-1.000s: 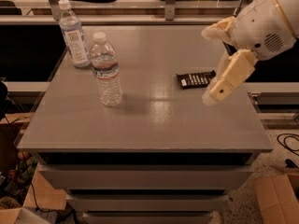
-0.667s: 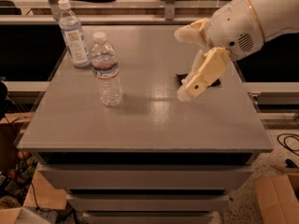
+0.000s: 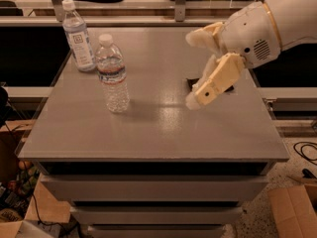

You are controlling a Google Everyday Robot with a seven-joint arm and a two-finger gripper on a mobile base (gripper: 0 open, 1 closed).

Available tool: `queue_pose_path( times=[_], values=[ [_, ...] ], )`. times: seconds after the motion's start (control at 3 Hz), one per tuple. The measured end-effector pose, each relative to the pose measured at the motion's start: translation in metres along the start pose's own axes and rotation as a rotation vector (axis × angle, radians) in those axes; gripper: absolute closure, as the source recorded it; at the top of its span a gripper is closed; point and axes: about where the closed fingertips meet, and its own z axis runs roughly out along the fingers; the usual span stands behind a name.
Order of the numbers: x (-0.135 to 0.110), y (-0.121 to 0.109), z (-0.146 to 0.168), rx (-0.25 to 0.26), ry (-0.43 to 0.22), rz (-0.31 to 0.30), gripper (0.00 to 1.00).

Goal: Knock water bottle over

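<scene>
Closer to the water bottle (image 3: 113, 76) than a second ago, the gripper (image 3: 193, 69) has swung in over the middle of the surface (image 3: 158, 133). The bottle itself has not shifted. It stands upright, white cap on. A taller, slimmer bottle (image 3: 78, 36) stands just behind it, on the side away from the gripper.

The gripper is still well apart from the water bottle and hangs high above the surface. Its two fingers are spread wide and hold nothing. A small dark object (image 3: 229, 89) lies beyond the gripper from the water bottle, mostly hidden beneath the fingers.

The step in hand looks like the approach before the push. To do it well, the gripper should travel straight toward the water bottle and meet it high on the body, near the shoulder. Contact low down would likely only slide it along the surface. A steady sideways sweep with some follow-through should tip it. Aiming the push slightly toward the front of the surface would send the water bottle away from the taller one, so that neighbour stays standing.
</scene>
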Motion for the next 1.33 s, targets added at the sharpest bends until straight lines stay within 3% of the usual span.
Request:
queue_pose_path(
  times=[0.67,1.0,1.33],
  values=[
    [0.008,-0.024,0.04,0.073,-0.182,0.056,0.0],
    [0.0,-0.044,0.064,0.097,-0.263,0.055,0.0],
    [-0.014,-0.061,0.094,0.101,-0.305,0.044,0.0]
  ],
)
